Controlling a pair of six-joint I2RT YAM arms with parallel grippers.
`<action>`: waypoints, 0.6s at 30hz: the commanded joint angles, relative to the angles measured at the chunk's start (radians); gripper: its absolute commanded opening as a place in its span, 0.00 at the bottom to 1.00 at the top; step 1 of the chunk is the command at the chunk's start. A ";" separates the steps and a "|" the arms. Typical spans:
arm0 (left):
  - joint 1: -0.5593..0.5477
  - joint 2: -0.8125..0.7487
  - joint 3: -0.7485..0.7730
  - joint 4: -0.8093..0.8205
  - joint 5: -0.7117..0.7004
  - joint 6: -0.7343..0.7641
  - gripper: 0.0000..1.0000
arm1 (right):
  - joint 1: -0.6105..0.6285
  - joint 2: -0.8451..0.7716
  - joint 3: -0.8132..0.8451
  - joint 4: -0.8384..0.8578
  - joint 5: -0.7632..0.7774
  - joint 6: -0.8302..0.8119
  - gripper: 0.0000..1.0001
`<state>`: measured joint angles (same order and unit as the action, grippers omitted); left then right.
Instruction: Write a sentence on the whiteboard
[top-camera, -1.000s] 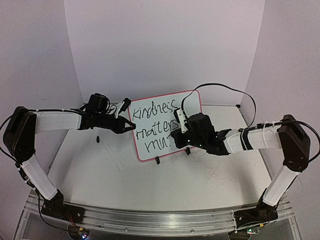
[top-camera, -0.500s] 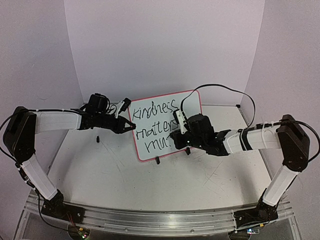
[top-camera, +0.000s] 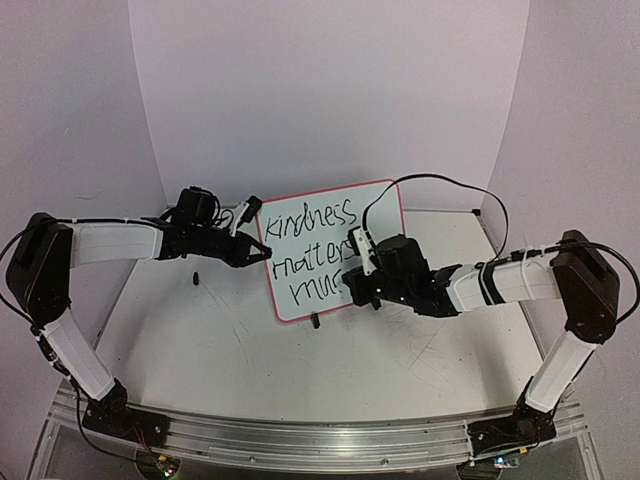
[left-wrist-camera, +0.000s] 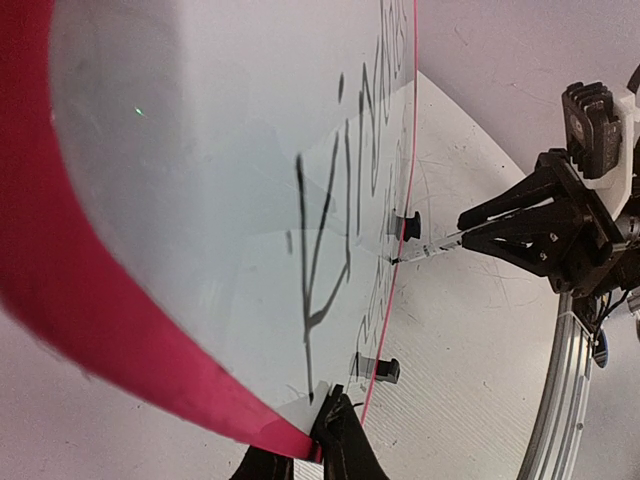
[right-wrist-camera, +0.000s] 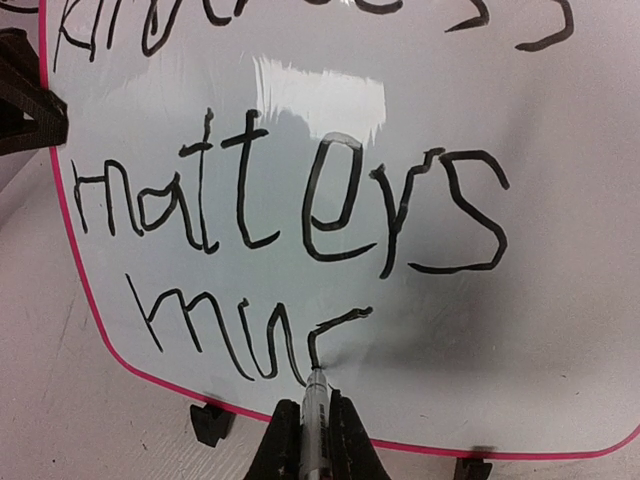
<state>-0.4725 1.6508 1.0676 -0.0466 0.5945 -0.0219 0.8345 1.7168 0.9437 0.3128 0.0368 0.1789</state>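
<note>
The whiteboard stands tilted on the table, white with a thin red-pink rim. The sentence on it reads "kindness", "matters", and a third line "mu" followed by a curved stroke. My left gripper is shut on the board's left edge, pinching the red rim. My right gripper is shut on a whitish marker. The marker's tip touches the board at the lower end of that curved stroke. In the left wrist view the right gripper and marker meet the board from the right.
Two black clip feet hold the board's lower edge on the scratched grey tabletop. A small black object lies on the table under the left arm. A black cable arcs over the right arm. Pale walls close in the back.
My right gripper has shifted slightly down and left with the marker, and the curved stroke after "mu" now shows. The left arm and the board have not moved.
</note>
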 joint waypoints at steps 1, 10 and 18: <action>0.012 0.025 0.018 -0.046 -0.254 0.108 0.00 | -0.007 0.012 -0.021 -0.009 0.063 0.001 0.00; 0.012 0.027 0.018 -0.047 -0.256 0.108 0.00 | -0.007 0.000 -0.032 -0.019 0.089 -0.016 0.00; 0.012 0.024 0.017 -0.047 -0.258 0.108 0.00 | -0.016 -0.030 -0.028 -0.029 0.139 -0.036 0.00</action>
<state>-0.4728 1.6508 1.0676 -0.0466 0.5941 -0.0216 0.8383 1.7123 0.9195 0.2961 0.0739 0.1686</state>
